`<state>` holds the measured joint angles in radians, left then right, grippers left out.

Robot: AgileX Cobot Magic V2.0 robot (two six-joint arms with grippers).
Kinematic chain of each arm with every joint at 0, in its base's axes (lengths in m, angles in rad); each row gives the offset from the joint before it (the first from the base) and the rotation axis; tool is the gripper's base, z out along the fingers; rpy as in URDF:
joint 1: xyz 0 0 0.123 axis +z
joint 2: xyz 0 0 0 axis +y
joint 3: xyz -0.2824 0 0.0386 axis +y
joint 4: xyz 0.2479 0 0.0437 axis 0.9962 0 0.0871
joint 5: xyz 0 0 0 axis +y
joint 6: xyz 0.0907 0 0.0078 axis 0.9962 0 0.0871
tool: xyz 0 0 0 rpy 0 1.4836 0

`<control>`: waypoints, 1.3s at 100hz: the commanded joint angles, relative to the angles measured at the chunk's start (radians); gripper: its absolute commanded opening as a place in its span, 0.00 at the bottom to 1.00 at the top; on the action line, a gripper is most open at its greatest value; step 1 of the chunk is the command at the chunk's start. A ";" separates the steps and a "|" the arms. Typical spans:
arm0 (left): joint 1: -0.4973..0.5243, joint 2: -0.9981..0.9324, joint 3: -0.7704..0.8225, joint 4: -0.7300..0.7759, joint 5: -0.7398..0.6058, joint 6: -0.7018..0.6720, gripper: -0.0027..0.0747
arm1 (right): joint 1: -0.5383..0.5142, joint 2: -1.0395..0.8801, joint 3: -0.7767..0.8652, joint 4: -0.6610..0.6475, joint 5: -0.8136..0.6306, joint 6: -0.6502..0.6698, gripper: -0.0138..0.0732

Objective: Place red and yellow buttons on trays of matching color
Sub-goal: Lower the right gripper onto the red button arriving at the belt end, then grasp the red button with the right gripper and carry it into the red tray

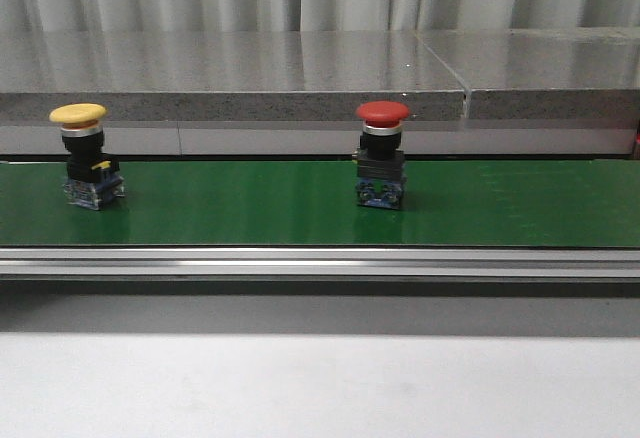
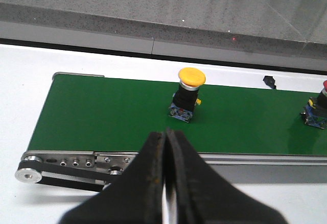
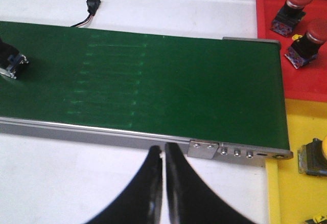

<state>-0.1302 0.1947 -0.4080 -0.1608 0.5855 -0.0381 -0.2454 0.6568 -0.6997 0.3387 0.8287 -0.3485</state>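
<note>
The green conveyor belt (image 1: 300, 208) runs across the whole front view, its metal rail (image 1: 320, 261) along the near edge and the white surface (image 1: 320, 388) in front of it. At the left, the yellow button (image 1: 84, 153) stands upright on the belt, about midway between the belt's far and near edges, with open green belt toward the near rail. In the left wrist view the belt's left end shows, with its roller (image 2: 28, 175), and bare belt lies between that end and the yellow button. The left gripper (image 2: 166, 147) hangs over the near rail, its jaws pressed together and holding nothing.

Near the middle of the front view the red button (image 1: 381, 153) stands upright, well apart from the yellow one, with bare belt between them and more to its right. It is cut off at the frame edge in both wrist views.

The right gripper (image 3: 163, 155) sits over the white surface just beside the near rail, its jaws pressed together and empty. Past the belt's right end lie the red tray (image 3: 265, 55), with two red buttons (image 3: 292, 6) in it, and the yellow tray (image 3: 301, 127), where another button (image 3: 314, 157) is partly cut off by the frame.
</note>
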 commanded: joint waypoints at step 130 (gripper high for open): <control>-0.007 0.010 -0.027 -0.016 -0.069 -0.001 0.01 | 0.413 0.855 -0.404 0.107 -0.207 -0.211 0.84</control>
<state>-0.1302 0.1947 -0.4080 -0.1608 0.5855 -0.0381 0.1533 1.5087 -1.0551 0.4215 0.6750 -0.5441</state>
